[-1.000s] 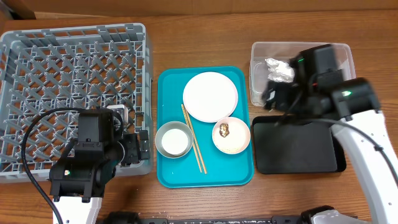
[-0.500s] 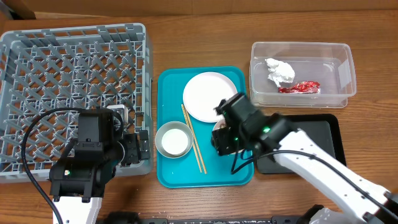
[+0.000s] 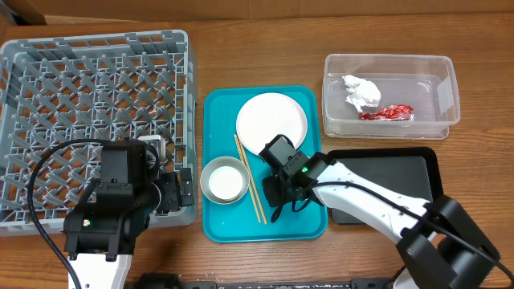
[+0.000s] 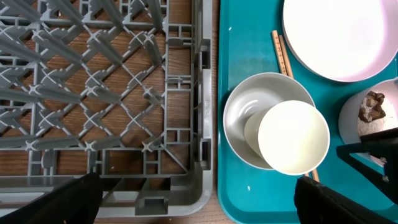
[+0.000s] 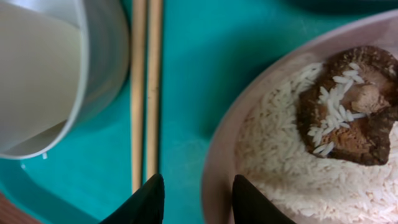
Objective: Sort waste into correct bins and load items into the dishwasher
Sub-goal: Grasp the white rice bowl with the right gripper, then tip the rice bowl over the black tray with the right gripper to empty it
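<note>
Pinkish bowl (image 5: 217,155) of rice (image 5: 292,168), near right on the teal tray (image 3: 217,225), had its rim between the spread fingers of the right end effector (image 5: 196,199), just swung over from the clear tub (image 3: 450,72) where wrapper (image 3: 387,112) and paper wad (image 3: 361,91) lay; emptying it looked next.

REMOTE STATION: My right claw (image 3: 279,195), a second ago up over the clear tub (image 3: 390,58) at the far right of the tabletop (image 3: 241,48), has swung across to the teal tray (image 3: 221,112) and come down at the small pinkish bowl (image 5: 216,168). Half a second ago it hung over the bowl's middle. Now it sits further left, jaws apart either side of the bowl's left rim, beside the chopsticks (image 3: 244,163) (the overhead view hides the bowl under the claw). The paper wad (image 3: 361,91) and red wrapper (image 3: 387,113) now lie uncovered in the tub, and the right arm (image 3: 377,205) crosses the black tray (image 3: 393,168) at its lower left.
</note>
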You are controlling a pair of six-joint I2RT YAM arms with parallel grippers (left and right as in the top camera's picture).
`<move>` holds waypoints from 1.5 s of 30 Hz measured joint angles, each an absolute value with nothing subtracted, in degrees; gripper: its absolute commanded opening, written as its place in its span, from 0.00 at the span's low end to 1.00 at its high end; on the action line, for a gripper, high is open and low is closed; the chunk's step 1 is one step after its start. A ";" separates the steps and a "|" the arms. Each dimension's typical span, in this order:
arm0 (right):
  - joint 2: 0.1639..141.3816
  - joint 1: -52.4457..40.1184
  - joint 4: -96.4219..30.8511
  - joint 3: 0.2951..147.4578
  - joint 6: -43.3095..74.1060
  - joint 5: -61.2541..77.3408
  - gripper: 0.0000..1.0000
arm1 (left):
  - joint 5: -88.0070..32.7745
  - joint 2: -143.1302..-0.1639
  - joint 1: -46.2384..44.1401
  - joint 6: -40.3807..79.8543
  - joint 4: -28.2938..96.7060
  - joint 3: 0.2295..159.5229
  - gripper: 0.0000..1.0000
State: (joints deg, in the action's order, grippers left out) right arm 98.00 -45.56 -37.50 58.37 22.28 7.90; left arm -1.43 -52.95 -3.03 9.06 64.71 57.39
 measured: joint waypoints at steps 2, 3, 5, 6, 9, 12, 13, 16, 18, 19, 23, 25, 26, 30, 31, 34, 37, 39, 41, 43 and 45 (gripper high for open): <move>98.54 -45.56 -37.47 58.37 22.41 7.70 0.20 | -1.43 -52.95 -3.03 9.06 64.71 57.39 1.00; 98.59 -45.58 -37.50 58.37 22.76 7.44 0.15 | -1.43 -52.95 -3.03 9.06 64.71 57.39 1.00; 98.59 -45.56 -37.45 58.37 22.59 7.11 0.07 | -1.43 -52.95 -3.03 9.06 64.71 57.39 1.00; 98.59 -45.56 -37.67 58.54 22.31 6.81 0.04 | -1.43 -52.95 -3.03 9.06 64.73 57.39 1.00; 98.06 -45.45 -41.01 60.49 22.26 5.39 0.04 | -1.43 -52.95 -3.03 9.06 64.71 57.39 1.00; 97.36 -44.91 -46.13 63.66 22.35 4.54 0.04 | -1.45 -52.95 -3.03 9.06 64.71 57.39 1.00; 96.99 -44.36 -47.64 64.97 22.44 4.51 0.04 | -1.43 -52.95 -3.03 9.06 64.73 57.39 1.00; 94.78 -42.11 -49.04 67.40 23.38 5.08 0.04 | -1.43 -52.95 -3.03 9.06 64.71 57.39 1.00; 91.94 -39.88 -49.50 68.58 24.53 5.37 0.04 | -1.43 -52.95 -3.03 9.06 64.71 57.39 1.00; 90.13 -38.59 -49.76 68.93 25.17 5.48 0.04 | -1.43 -52.95 -3.03 9.06 64.71 57.39 1.00; 81.43 -27.46 -54.78 70.17 27.64 8.56 0.04 | -1.43 -52.95 -3.03 9.06 64.69 57.39 1.00; 81.03 -22.98 -56.75 70.19 27.18 11.62 0.04 | -1.43 -52.95 -3.03 9.06 64.71 57.39 1.00; 81.23 -19.88 -57.34 70.06 26.59 13.74 0.04 | -1.45 -52.95 -3.03 9.06 64.73 57.39 1.00; 81.38 -11.29 -56.73 67.59 23.07 22.41 0.04 | -1.43 -52.95 -3.03 9.06 64.71 57.39 1.00; 81.38 -9.37 -56.49 66.43 22.04 24.84 0.04 | -1.43 -52.95 -3.03 9.06 64.71 57.39 1.00; 81.38 -4.21 -54.74 61.69 19.03 32.16 0.04 | -1.43 -52.95 -3.03 9.06 64.73 57.39 1.00; 81.38 1.32 -51.55 56.18 15.92 40.64 0.04 | -1.43 -52.95 -3.03 9.06 64.73 57.39 1.00; 81.43 6.35 -48.64 51.86 14.11 48.07 0.04 | -1.43 -52.95 -3.03 9.06 64.71 57.39 1.00; 81.43 9.32 -45.50 49.56 13.45 52.86 0.04 | -1.45 -52.95 -3.03 9.06 64.75 57.39 1.00; 81.52 13.80 -42.41 46.83 13.10 58.78 0.04 | -1.43 -52.95 -3.03 9.06 64.71 57.39 1.00; 81.52 18.04 -40.73 44.84 13.02 63.37 0.04 | -1.43 -52.95 -3.03 9.06 64.71 57.39 1.00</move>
State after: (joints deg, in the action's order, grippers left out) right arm 81.52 18.04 -40.73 44.84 13.02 63.37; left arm -1.43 -52.95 -3.03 9.06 64.71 57.39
